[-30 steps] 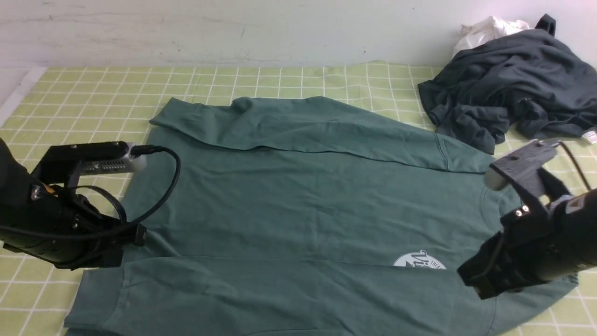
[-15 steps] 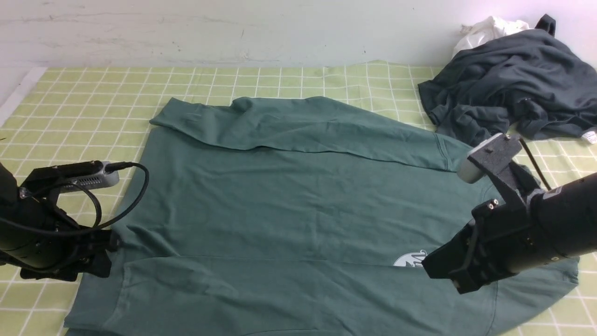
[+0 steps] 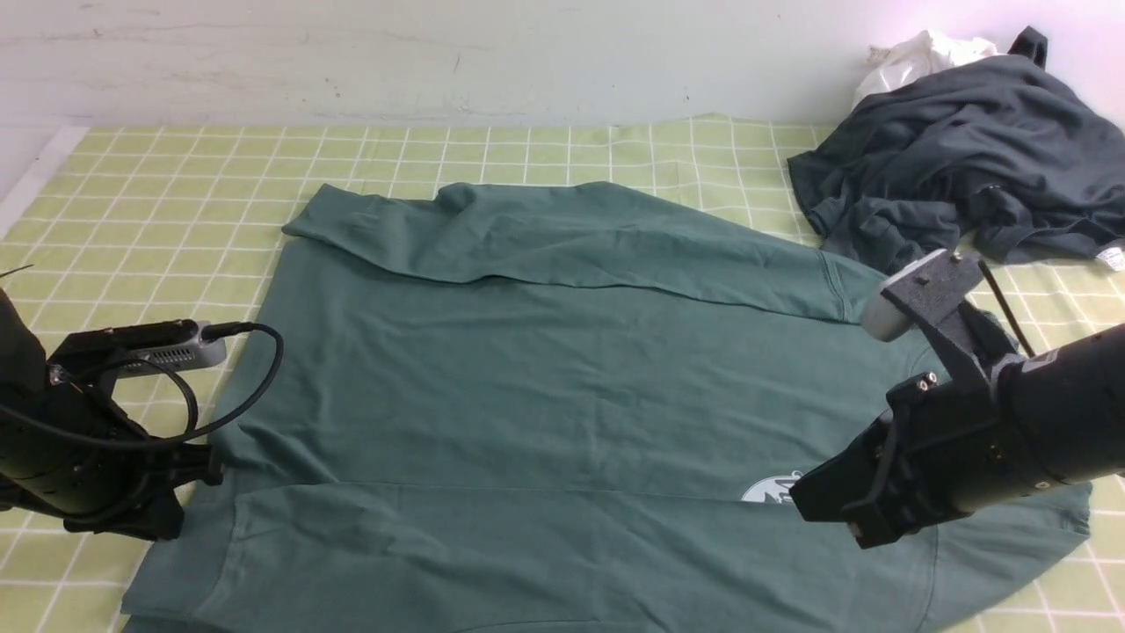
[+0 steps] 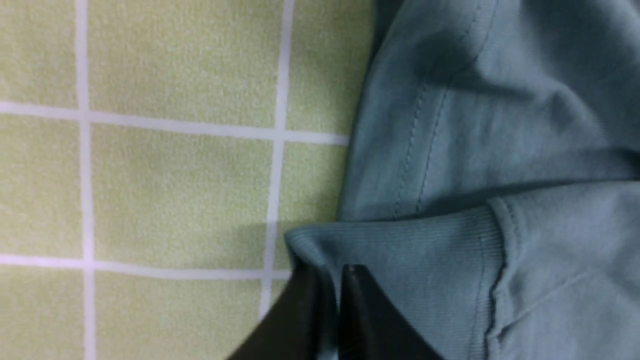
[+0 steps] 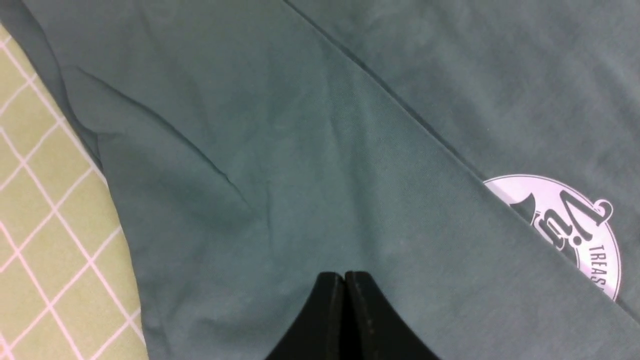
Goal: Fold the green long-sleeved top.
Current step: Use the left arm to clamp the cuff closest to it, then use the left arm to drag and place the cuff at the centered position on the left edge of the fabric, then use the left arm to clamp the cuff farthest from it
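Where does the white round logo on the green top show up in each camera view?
Front view: white logo lower right on the green top, half hidden by the right arm.
Left wrist view: not in it.
Right wrist view: right edge, partly under a sleeve fold.
Shared landmark: the checked table cover.

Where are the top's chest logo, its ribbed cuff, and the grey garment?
chest logo (image 5: 567, 227): right wrist view, white print's middle.
ribbed cuff (image 4: 400, 250): left wrist view, ribbing's middle.
grey garment (image 3: 958, 149): front view, crumpled middle.
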